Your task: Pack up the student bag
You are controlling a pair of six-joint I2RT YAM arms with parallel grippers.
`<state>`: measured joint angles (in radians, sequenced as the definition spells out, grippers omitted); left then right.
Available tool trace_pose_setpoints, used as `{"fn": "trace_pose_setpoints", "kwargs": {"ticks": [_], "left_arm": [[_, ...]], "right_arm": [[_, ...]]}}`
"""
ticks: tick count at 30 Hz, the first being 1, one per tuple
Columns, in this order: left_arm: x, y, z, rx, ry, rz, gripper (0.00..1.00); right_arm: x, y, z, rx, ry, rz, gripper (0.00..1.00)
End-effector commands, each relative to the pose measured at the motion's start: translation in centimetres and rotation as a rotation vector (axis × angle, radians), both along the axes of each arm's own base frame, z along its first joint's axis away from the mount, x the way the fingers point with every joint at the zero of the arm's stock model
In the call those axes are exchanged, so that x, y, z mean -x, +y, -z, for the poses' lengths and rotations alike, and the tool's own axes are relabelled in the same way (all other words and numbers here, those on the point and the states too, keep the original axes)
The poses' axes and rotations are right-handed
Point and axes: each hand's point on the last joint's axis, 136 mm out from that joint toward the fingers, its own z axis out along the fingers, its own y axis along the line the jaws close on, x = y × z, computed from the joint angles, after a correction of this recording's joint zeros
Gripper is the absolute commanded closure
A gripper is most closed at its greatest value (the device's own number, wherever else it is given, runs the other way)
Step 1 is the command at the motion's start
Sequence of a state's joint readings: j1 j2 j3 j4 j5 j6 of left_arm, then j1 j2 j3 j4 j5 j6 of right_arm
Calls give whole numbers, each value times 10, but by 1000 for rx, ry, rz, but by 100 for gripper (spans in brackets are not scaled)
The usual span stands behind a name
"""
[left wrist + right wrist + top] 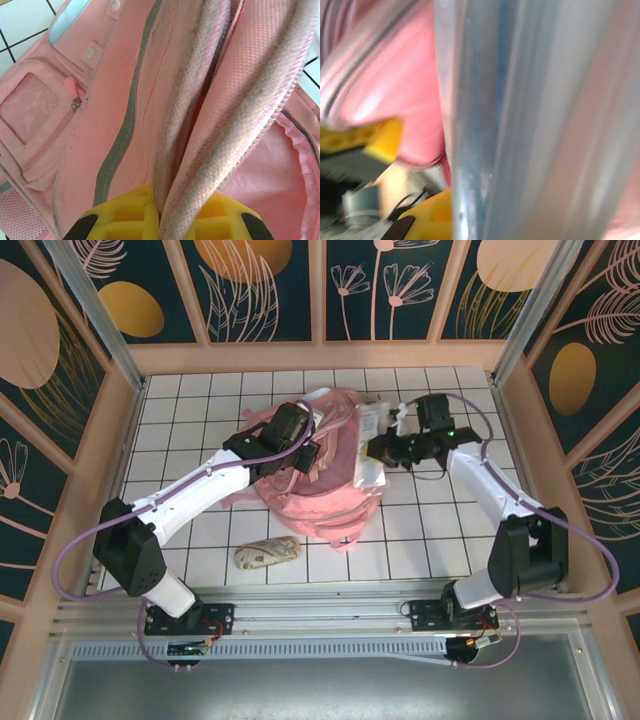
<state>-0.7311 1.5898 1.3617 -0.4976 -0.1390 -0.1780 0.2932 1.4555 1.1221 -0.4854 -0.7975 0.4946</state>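
The student bag (322, 505), a large pink backpack, lies in the middle of the tiled table with its top turned up. My left gripper (306, 453) is shut on the bag's thick pink rim; in the left wrist view that rim (200, 150) runs between the yellow pads (125, 215). My right gripper (377, 450) is shut on a flat clear plastic packet (366, 445) held over the bag's right side. The packet (520, 120) shows close and blurred in the right wrist view, beside one yellow pad (427, 217) and pink bag fabric (405, 85).
A small patterned pouch (266, 554) lies on the tiles in front of the bag, near the left arm. Wooden walls (120, 440) close the table in on three sides. Bare tiles (420, 540) lie to the bag's right front.
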Motion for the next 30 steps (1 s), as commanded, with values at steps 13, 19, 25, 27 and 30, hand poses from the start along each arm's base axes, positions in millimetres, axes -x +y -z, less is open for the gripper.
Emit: {"fn": "trace_pose_setpoints", "kwargs": {"ticks": [13,19,25,27,30], "left_arm": [[-8,-6,-66,134,-136,-10,100],[-7,-12,-79,175,-141,3,100],[7,-31,-75,249,-107,79,100],[8,-33,-74,253,-97,85,100],[5,-32,-72,243,-101,73,100]], "right_arm": [[-6,100,31,-183,379,-86,100],[-9,102,53,-174,409,9,100],[-97,119,41,-185,122,187,100],[-113,130,44,-192,99,232,73],[-107,138,46,-145,121,211,44]]}}
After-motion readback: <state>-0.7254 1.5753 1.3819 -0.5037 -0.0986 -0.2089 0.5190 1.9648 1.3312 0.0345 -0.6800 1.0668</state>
